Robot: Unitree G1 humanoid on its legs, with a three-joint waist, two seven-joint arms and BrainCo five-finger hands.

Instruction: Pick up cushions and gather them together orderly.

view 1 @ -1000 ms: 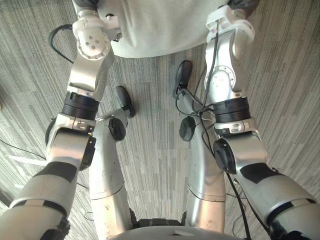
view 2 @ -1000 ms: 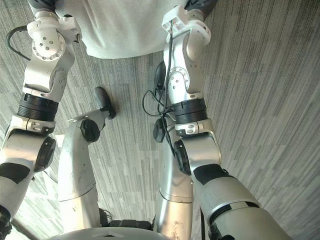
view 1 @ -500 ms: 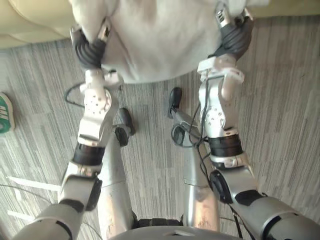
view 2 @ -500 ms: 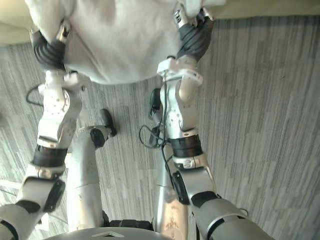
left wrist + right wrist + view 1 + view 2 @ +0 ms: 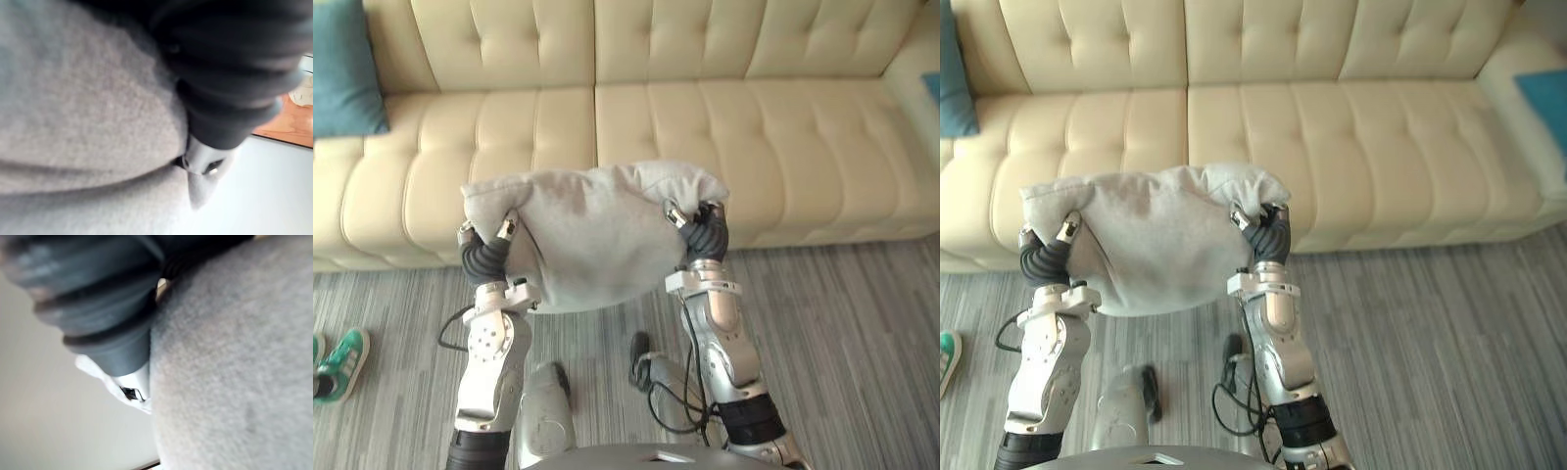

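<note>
Hanging in the air in front of the sofa (image 5: 773, 127), a grey cushion (image 5: 592, 230) is carried between the two hands; it is well clear of the floor (image 5: 862, 333), and from the head views its upper part overlaps the front edge of the seat. The left hand (image 5: 484, 257) sits against the cushion's lower left side and the right hand (image 5: 708, 235) against its right side, a little higher; each hand's dark ribbed cover lies close against the grey cloth; the cloth bulges up above the hands and sags in a rounded belly between them. Both wrist views show the same grey fabric pressed right up to the dark cover; only a silver fingertip shows beside the cloth in each, so I cannot tell whether they are apart, together or clamped on it.

The sofa is cream, with a buttoned back and wide seat pads; a teal cushion (image 5: 344, 69) leans upright against the back at its far left end, well apart from the grey one; what looks like a second teal cushion (image 5: 1542, 98) shows at the far right end, cut off by the edge of the view. On the striped grey floor to the left, near the foot of the sofa, lies a green and white shoe (image 5: 344, 360).
</note>
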